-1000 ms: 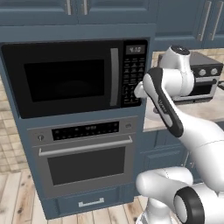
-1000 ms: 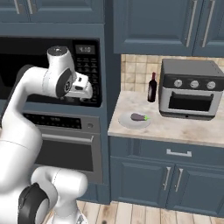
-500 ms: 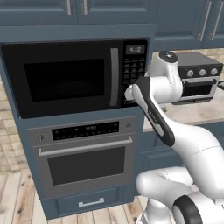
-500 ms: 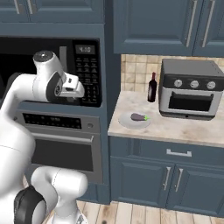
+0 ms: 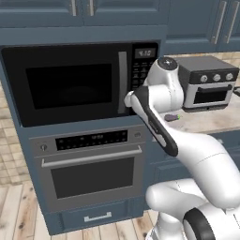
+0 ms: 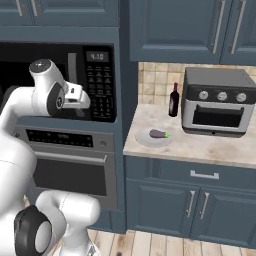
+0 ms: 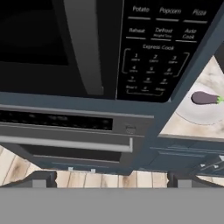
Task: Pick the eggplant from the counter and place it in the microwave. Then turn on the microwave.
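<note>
Blue-grey kitchen, evenly lit

Dark blue-grey upper cabinets with silver bar handles (image 6: pixel 220 27) are hanging above a beige tiled backsplash (image 6: pixel 155 82), while pale wooden floorboards (image 5: pixel 16 218) are running beneath a steel wall oven with a horizontal handle (image 5: pixel 89 171).

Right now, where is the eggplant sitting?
The eggplant lies on a pale plate on the counter, right of the microwave and in front of the dark red bottle, left of the toaster oven.

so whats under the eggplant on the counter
The eggplant lies on a pale round plate, which sits on the counter. The plate's rim shows all round it; the patch of plate directly beneath is covered.
</note>
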Robot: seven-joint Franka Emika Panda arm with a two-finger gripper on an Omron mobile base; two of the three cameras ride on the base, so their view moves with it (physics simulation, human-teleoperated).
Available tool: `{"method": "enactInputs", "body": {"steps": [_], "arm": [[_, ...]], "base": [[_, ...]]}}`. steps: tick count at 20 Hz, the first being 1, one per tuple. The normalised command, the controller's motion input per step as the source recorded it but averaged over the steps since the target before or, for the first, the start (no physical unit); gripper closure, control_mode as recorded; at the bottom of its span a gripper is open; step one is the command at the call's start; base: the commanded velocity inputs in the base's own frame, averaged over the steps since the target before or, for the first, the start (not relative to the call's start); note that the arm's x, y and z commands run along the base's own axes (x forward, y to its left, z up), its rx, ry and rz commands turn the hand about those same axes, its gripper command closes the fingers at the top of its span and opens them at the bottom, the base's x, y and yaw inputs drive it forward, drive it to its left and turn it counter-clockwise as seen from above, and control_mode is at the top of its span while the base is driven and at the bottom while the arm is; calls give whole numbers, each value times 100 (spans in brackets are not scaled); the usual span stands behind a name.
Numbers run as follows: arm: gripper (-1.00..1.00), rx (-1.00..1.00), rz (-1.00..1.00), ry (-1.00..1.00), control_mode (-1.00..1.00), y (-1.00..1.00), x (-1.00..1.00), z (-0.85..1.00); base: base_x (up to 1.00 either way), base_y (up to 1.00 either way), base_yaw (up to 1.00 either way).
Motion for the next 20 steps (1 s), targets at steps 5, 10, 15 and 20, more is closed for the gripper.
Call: {"method": "enactInputs", "body": {"steps": [5,10,15,20], "arm": [[-100,-3,0,-8,-100,25,15,0],[-100,-3,0,-10,-100,23,13,2],[-100,-2,0,-9,-100,18,9,7],[-100,-2,0,-9,-100,10,9,9]], "base": [[0,0,0],[0,0,0],[0,0,0],[0,0,0]]}}
